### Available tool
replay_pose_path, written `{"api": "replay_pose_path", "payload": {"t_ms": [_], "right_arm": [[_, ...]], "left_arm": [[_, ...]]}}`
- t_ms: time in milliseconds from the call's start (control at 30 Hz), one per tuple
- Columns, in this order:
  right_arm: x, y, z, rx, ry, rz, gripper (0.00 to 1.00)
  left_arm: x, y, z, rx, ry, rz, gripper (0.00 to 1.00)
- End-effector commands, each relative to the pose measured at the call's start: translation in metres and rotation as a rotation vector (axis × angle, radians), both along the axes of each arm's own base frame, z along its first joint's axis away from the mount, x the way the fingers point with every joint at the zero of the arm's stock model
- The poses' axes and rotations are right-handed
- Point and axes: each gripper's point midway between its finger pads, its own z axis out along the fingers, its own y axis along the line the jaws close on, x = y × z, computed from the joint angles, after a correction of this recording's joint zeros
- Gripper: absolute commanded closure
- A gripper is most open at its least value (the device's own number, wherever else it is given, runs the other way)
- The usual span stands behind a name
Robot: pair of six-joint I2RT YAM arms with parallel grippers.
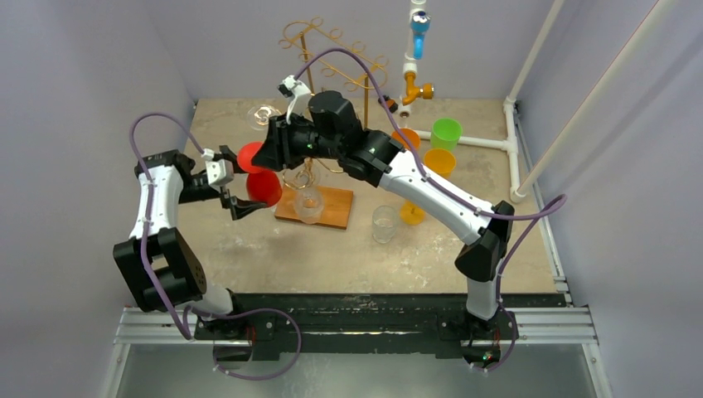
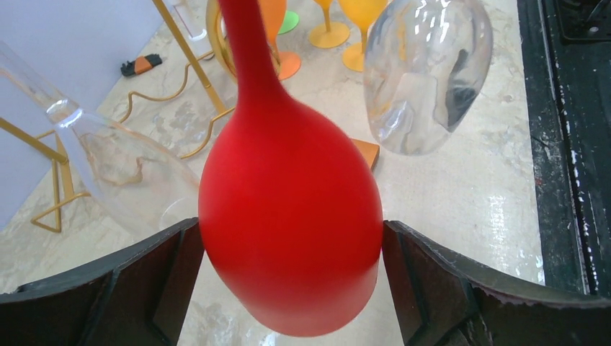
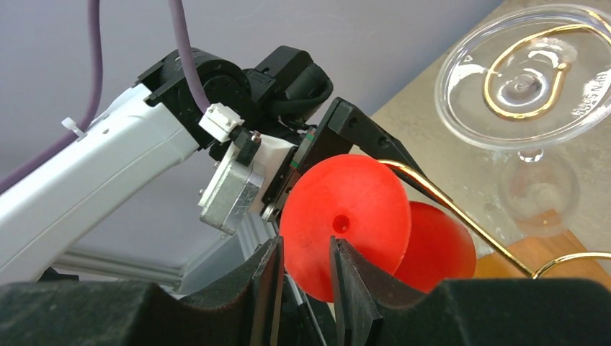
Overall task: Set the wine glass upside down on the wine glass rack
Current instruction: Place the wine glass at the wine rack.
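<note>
The red wine glass (image 1: pixel 264 186) hangs upside down, bowl down, its foot (image 3: pixel 346 209) resting on a gold arm (image 3: pixel 447 209) of the rack (image 1: pixel 332 50). My left gripper (image 1: pixel 249 184) is open, and its dark fingers (image 2: pixel 144 281) stand either side of the red bowl (image 2: pixel 288 216), very close to it. My right gripper (image 3: pixel 306 249) sits just in front of the red foot with its jaws part-way apart and nothing between them. In the top view the right gripper (image 1: pixel 264 153) is beside the foot.
Clear glasses hang on the rack too: one foot (image 3: pixel 526 76) is up on a gold loop, and one bowl (image 2: pixel 425 79) is over the wooden base (image 1: pixel 332 207). Orange glasses (image 1: pixel 439 162), a green cup (image 1: pixel 445 131), a clear tumbler (image 1: pixel 384 224) and white piping (image 1: pixel 464 141) stand to the right.
</note>
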Motion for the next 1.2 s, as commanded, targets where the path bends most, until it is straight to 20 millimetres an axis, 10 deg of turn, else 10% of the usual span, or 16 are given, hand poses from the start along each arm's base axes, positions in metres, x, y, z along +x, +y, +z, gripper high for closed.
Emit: {"api": "replay_pose_path", "payload": {"t_ms": [0, 467, 800, 1167], "right_arm": [[-0.003, -0.017, 0.040, 0.061, -0.062, -0.010, 0.63], [0.039, -0.092, 0.102, 0.125, -0.135, -0.139, 0.47], [0.094, -0.180, 0.081, 0.025, -0.161, -0.378, 0.24], [0.093, -0.217, 0.038, -0.082, -0.142, -0.442, 0.01]], "left_arm": [[0.003, 0.011, 0.012, 0.043, -0.050, 0.030, 0.00], [-0.001, 0.063, 0.039, 0.141, 0.067, 0.251, 0.00], [0.013, 0.095, 0.075, 0.229, 0.223, 0.445, 0.00], [0.056, 0.136, 0.136, 0.099, 0.376, 0.793, 0.00]]}}
